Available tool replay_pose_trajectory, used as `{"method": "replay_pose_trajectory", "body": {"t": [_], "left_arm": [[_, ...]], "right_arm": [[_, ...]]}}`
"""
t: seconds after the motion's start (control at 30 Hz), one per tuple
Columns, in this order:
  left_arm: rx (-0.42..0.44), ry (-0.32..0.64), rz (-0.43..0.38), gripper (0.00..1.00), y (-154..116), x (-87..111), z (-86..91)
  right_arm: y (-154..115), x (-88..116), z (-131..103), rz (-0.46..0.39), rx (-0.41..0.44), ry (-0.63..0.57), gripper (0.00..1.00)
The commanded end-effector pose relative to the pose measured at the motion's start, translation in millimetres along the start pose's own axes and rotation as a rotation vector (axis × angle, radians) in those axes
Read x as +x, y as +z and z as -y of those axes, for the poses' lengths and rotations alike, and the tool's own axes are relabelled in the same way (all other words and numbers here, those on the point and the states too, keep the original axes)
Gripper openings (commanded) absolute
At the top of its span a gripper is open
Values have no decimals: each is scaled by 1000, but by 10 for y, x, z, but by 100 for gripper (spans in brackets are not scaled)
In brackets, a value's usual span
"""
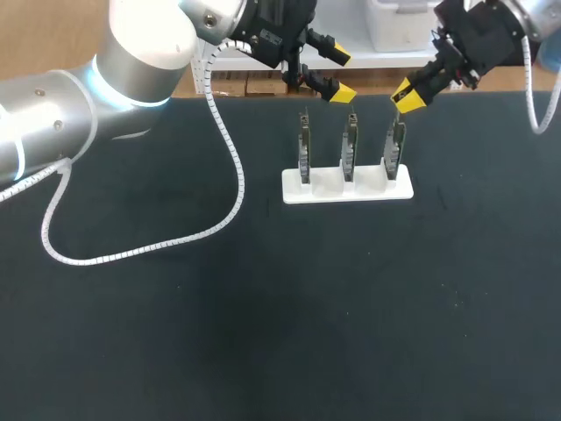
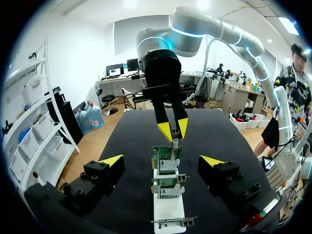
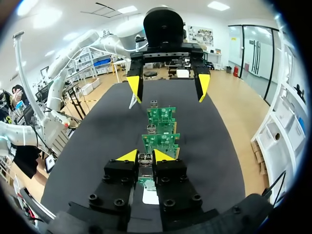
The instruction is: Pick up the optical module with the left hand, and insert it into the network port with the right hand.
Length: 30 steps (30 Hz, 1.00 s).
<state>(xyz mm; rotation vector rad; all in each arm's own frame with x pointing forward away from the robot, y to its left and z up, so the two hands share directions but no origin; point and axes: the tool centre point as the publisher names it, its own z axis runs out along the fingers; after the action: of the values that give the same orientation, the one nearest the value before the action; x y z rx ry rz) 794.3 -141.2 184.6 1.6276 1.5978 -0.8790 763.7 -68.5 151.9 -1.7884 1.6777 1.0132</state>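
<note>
Right fingers (image 1: 408, 96) pinch optical module (image 3: 145, 165) atop right card (image 1: 395, 151) | left fingers (image 1: 342, 92) spread | risk: skewed push may jam network port

1. A black table (image 1: 263, 333) fills the head view, its surface matte and dark.
2. A white stand (image 1: 294, 190) lies flat on the table toward the far edge, a low block with its long side running left to right.
3. A green circuit board (image 1: 304, 151) stands upright on edge in the stand's left slot.
4. A second circuit board (image 1: 351, 149) stands upright in the middle slot, parallel to the first and apart from it.
</note>
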Motion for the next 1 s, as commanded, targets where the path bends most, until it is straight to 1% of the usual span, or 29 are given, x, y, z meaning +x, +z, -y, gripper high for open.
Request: {"method": "replay_pose_trajectory", "body": {"t": [0.03, 0.47, 0.57, 0.6, 0.63, 0.67, 0.7, 1.0], "left_arm": [[-3, -2, -4, 100, 3, -5, 9], [-3, -2, -4, 100, 3, -5, 9], [-3, -2, -4, 100, 3, -5, 9], [-3, -2, -4, 100, 3, -5, 9], [-3, -2, -4, 100, 3, -5, 9], [-3, -2, -4, 100, 3, -5, 9], [-3, -2, -4, 100, 3, -5, 9], [-3, -2, -4, 100, 3, -5, 9]], "right_arm": [[64, 78, 33, 5, -6, 4, 0], [77, 106, 42, 19, 4, 7, 0], [82, 86, 42, 21, 8, 6, 0], [80, 82, 39, 23, 10, 5, 4], [79, 80, 37, 23, 10, 4, 21], [77, 78, 34, 23, 10, 3, 45], [76, 77, 32, 22, 11, 5, 100], [12, 19, 19, 30, 19, 1, 100]]}}
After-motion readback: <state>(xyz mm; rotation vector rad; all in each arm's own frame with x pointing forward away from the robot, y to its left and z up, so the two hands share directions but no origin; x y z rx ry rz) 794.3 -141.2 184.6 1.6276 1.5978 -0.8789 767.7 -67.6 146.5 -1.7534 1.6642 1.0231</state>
